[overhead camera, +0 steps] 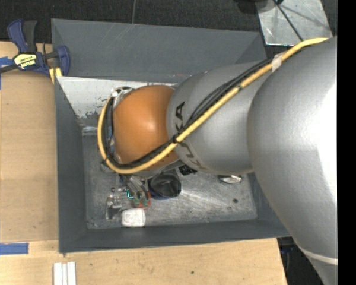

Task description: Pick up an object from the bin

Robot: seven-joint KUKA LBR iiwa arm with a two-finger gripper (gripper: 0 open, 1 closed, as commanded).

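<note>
My gripper [124, 196] reaches down under the arm's orange cover into the front left part of the bin. Directly in front of it, near the bin's front wall, lies a small white rounded block [133, 218]. A black round thing [165, 186] rests on the floor just to the gripper's right, partly under the arm. Something small with red and green marks [140, 198] sits against the gripper; what it is cannot be made out.
A small pale thing [230, 179] peeks out from under the arm at the bin's right. The big grey arm and its orange cover hide the middle and back of the bin floor. The floor's front right stretch shows bare scratched metal.
</note>
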